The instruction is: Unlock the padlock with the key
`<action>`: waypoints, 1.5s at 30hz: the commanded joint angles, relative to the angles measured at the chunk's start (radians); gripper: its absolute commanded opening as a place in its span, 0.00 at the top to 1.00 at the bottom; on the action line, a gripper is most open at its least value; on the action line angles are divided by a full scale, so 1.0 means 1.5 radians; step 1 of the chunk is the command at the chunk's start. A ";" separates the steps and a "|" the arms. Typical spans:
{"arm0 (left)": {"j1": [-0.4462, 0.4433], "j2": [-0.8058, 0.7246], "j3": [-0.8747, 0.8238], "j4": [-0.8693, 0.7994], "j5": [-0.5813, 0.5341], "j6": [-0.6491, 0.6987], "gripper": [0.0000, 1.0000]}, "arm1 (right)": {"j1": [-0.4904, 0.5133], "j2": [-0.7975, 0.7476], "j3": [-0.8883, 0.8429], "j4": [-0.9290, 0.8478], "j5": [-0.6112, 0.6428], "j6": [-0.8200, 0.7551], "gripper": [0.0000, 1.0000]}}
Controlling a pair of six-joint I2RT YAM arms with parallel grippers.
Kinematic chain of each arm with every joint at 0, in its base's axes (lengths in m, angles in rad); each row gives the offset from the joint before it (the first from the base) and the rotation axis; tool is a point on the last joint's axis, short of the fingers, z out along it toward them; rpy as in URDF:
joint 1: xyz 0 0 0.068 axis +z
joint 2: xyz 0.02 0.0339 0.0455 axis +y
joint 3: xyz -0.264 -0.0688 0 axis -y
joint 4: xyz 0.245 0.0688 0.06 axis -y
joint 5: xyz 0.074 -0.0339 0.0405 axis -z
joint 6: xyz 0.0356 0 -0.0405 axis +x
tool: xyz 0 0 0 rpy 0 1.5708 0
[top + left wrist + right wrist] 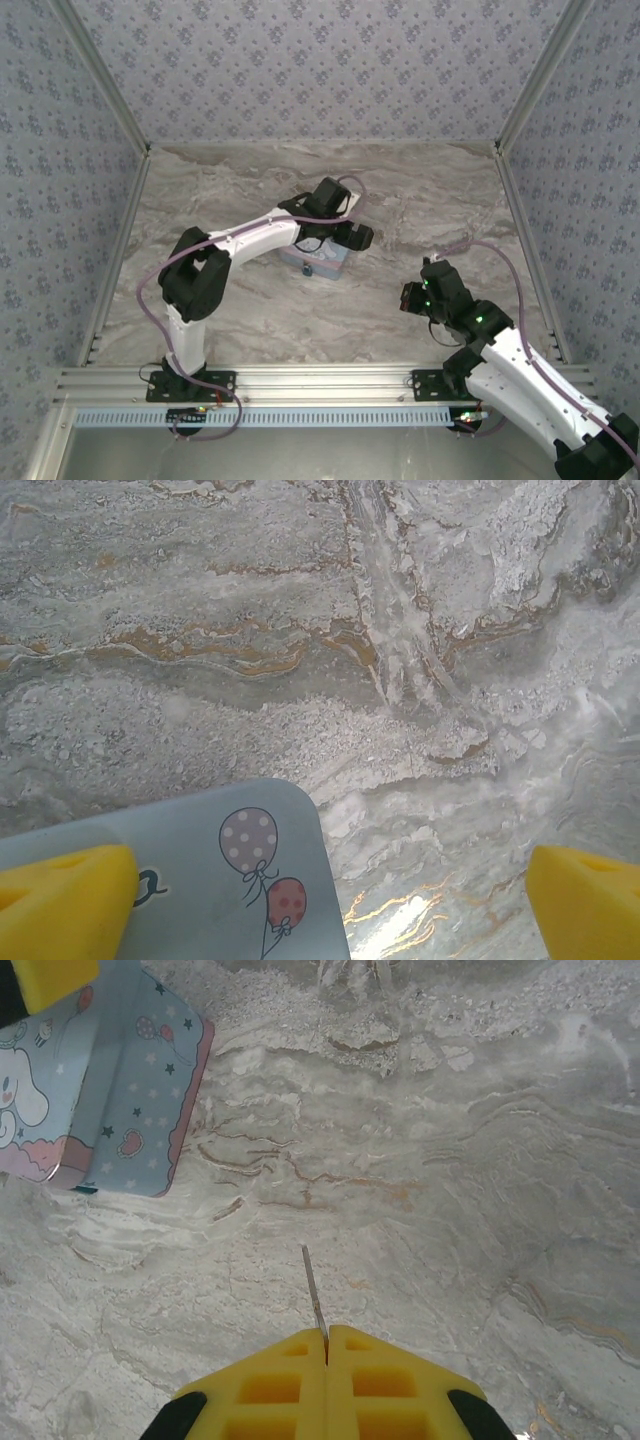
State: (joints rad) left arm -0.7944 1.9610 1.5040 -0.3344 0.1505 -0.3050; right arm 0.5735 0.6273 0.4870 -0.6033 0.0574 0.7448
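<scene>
The right jaws pinch the key [313, 1285] — its thin blade sticks out over bare table [450, 1210]. The left jaws stand spread over a corner of the tin box [200, 880], with the padlock [87, 1189] a teal speck at its near edge.

Right gripper [327, 1338]: yellow jaws pressed together on key [313, 1290], thin blade projecting. Tin box [140, 1100]: pastel blue, cartoon-printed, on marble table [470, 1190]. Key well apart from tin box, to its lower right.
</scene>
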 commanded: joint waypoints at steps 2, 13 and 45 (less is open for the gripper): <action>-0.006 0.032 0.027 -0.036 0.048 -0.018 0.01 | -0.005 -0.001 0.017 -0.016 0.015 0.011 1.00; 0.000 -0.039 0.074 -0.037 0.061 0.010 0.00 | -0.005 -0.001 0.018 -0.009 0.007 0.019 1.00; 0.304 -0.570 -0.605 0.354 0.277 -0.188 0.01 | -0.033 0.261 0.046 0.434 -0.269 -0.016 1.00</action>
State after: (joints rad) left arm -0.3443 1.1072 0.6205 0.0998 0.4877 -0.5461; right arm 0.5446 0.9676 0.5510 -0.1551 -0.2123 0.7097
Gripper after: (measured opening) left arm 0.994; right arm 0.057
